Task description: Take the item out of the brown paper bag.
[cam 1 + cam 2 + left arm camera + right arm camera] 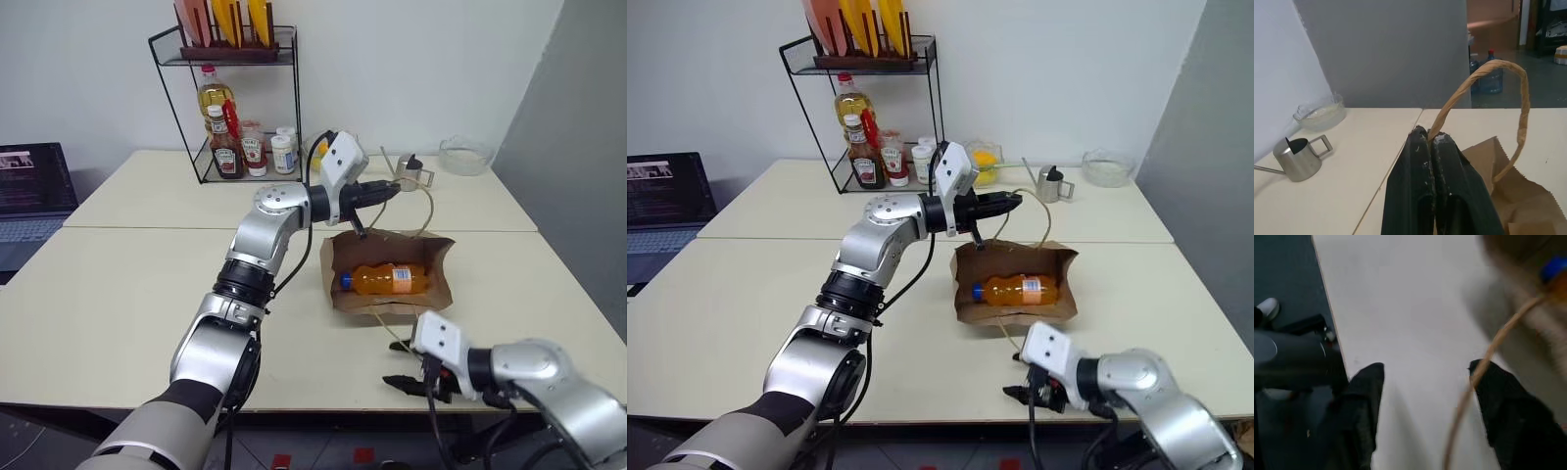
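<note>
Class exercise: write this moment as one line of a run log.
left gripper: shut on bag handle, held up | right gripper: open, empty, near table edge | bottle: lying in brown paper bag | extraction: not yet done

Browns, orange and cream on a pale table

The paper bag [387, 276] is kraft brown with beige cord handles [1508, 105]; the bottle [392, 279] inside it holds orange liquid under a blue cap, with a white label. The table [147, 284] is cream. The left gripper [389, 191] has black fingers on a white-and-silver arm, as does the right gripper [411, 384]. The small watering can [1298, 157] is silver. The wire rack [230, 108] is black, carrying red sauce bottles [240, 152].
</note>
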